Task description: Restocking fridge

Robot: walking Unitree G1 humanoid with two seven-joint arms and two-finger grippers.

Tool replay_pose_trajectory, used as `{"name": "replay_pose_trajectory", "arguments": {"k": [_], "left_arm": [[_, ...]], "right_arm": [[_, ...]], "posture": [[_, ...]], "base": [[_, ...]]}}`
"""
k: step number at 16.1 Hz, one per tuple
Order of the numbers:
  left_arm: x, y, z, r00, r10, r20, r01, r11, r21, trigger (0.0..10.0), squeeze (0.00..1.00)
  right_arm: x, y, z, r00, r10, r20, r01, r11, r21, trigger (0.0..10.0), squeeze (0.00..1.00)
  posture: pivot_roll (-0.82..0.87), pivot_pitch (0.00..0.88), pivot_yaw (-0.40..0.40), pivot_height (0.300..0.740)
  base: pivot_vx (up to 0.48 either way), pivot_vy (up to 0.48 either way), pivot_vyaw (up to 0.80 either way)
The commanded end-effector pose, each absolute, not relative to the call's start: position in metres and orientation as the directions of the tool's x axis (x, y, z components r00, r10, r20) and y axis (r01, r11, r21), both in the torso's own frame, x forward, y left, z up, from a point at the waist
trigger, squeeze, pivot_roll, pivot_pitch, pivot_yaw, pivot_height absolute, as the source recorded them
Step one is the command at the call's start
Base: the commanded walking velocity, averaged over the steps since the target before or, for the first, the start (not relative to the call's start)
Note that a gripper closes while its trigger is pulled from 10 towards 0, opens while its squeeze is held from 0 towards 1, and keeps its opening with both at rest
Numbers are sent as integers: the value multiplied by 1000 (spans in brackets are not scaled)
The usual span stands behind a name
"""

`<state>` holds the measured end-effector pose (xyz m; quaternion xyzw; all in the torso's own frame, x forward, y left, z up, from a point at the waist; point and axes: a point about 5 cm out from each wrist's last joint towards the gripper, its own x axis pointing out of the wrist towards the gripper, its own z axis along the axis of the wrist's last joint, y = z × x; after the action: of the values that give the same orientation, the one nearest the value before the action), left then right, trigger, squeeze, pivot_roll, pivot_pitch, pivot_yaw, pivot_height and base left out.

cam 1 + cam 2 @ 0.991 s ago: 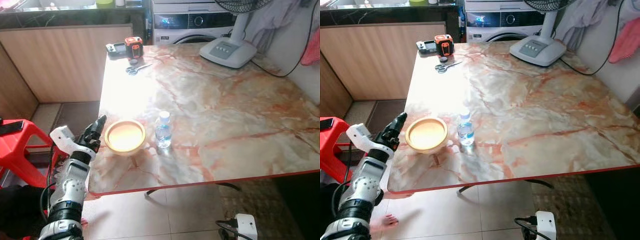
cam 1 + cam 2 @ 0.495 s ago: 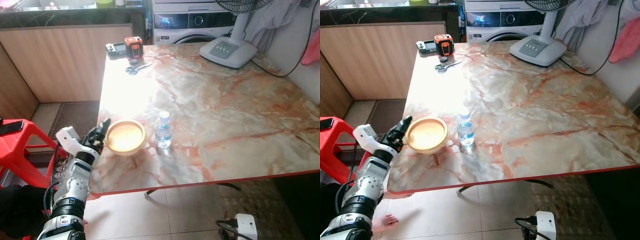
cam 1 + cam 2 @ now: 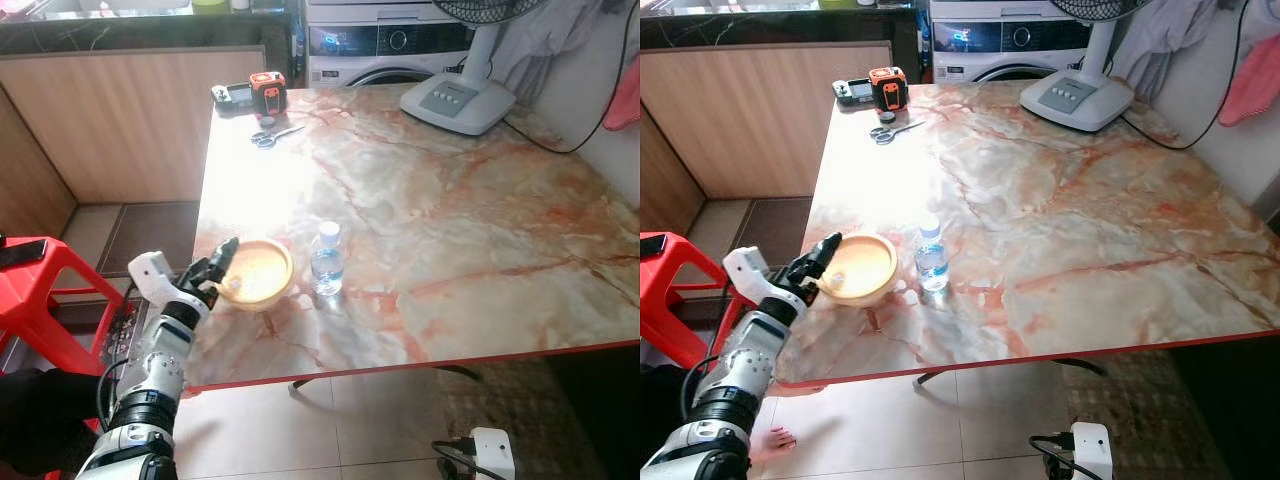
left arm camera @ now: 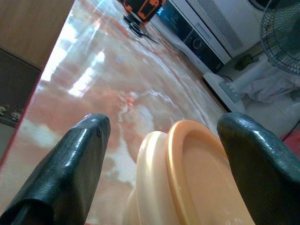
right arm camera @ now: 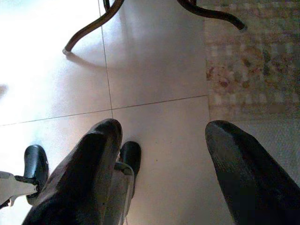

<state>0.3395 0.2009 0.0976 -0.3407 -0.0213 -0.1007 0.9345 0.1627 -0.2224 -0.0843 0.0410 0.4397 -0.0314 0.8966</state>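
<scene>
Left tool (image 4: 161, 154) spread astride upright bowl (image 3: 254, 271) rim

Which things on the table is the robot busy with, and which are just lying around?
Busy with: the bowl, which the open left end effector is reaching around at its rim.

Just lying around: water bottle, scissors, tape measure, fan, red stool.

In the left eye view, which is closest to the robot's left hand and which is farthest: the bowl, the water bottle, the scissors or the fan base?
From the left hand:
1. Bowl, right at its fingers, near table edge.
2. Water bottle, just beyond the bowl.
3. Scissors, far side of the table.
4. Fan base, far corner, opposite side.
</scene>
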Motion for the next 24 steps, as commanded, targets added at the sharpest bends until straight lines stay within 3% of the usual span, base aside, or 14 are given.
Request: {"name": "replay_pose_trajectory", "arguments": {"k": [1,9,18,24], "left_arm": [[341,197,98,975,-199,104,218,738,-638,10000,0],[342,173,99,944,-300,139,318,705,-634,10000,0],[343,199,121,950,-206,237,310,732,-606,10000,0],[325,154,105,859,-457,230,497,640,-586,10000,0]], "right_arm": [[158,-224,-86,597,-24,-802,97,994,43,10000,0],[158,-224,-86,598,-25,-801,99,994,43,10000,0],[159,-224,-86,600,-18,-800,91,995,47,10000,0],[159,-224,-85,602,-15,-798,88,995,48,10000,0]], "posture": [[58,67,-27,740],[54,68,-27,740],[59,69,-31,740],[58,67,-32,740]], "base": [[0,0,0],[0,0,0],[0,0,0],[0,0,0]]}}
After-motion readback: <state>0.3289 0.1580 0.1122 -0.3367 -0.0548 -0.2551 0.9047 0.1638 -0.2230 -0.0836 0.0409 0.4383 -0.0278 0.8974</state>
